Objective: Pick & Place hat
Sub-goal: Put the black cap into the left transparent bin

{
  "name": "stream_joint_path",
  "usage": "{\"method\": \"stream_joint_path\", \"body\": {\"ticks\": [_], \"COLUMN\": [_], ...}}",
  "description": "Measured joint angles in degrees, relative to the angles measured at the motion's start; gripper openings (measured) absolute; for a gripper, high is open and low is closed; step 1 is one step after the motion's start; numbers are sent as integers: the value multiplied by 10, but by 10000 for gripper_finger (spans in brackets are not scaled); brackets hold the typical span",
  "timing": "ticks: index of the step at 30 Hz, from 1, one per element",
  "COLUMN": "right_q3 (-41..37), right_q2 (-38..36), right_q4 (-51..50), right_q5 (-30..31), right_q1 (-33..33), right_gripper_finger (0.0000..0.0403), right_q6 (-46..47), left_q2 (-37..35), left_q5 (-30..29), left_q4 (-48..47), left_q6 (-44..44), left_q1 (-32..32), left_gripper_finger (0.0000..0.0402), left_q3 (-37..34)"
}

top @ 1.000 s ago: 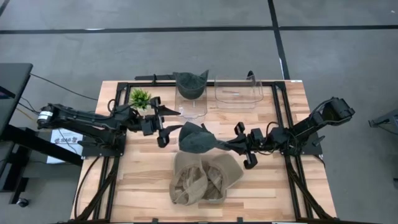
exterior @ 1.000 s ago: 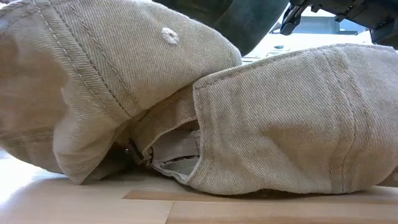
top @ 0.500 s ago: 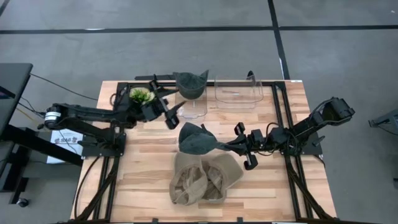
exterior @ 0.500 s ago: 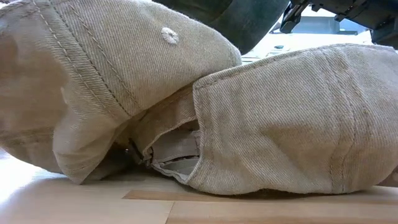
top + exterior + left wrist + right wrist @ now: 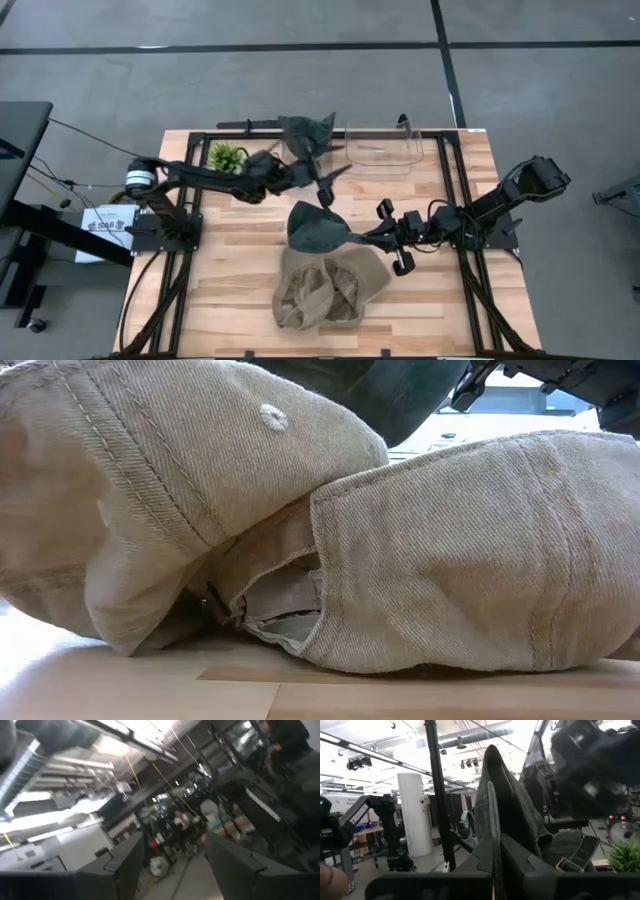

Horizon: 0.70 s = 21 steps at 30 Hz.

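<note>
From above, a light wooden table [image 5: 240,300] stood on a grey floor crossed by dark lines. A small green plant [image 5: 226,156] sat near the table's far left corner. Two clear plastic bins stood along the far edge: the left bin [image 5: 308,170] had a dark grey hat [image 5: 306,130] resting in its top, and the right bin [image 5: 383,150] held no hat. The left gripper [image 5: 325,182] reached over the left bin with its fingers half open and nothing between them. At mid-table the right gripper [image 5: 378,235] was clamped tight on the brim of a second dark hat [image 5: 314,227], held just beyond a heap of tan hats [image 5: 328,288] lying at the near edge.

At table height, the tan hats [image 5: 300,530] filled almost the whole picture, blocking the room behind; a dark strip of the held hat [image 5: 390,390] showed over them.

The left wrist camera pointed up into the room: ceiling lights, ducts and cluttered stands, with its two fingers [image 5: 125,865] well apart and holding nothing.

The right wrist camera showed its fingers [image 5: 520,865] pressed together on the dark hat's [image 5: 505,810] fabric, which rose upright before a black post, a white column and the plant [image 5: 625,855].
</note>
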Motion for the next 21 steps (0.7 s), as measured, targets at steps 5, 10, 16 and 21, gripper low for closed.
{"method": "stream_joint_path", "body": {"ticks": [5,10,16,21], "right_q3": [0,0,0,0], "right_q2": [0,0,0,0], "right_q4": [2,3,12,15], "right_q5": [1,1,1,2], "right_q1": [10,5,1,3], "right_gripper_finger": [4,4,4,4], "right_q6": [-14,-14,-14,-14], "left_q2": [26,29,34,34], "left_q5": [-4,35,63,62], "left_q4": [1,-1,-7,-7], "left_q6": [-52,-90,-86,-86], "left_q1": [-22,-47,-58,-50], "left_gripper_finger": [213,213,213,213], "left_q3": [1,1,1,1]}}
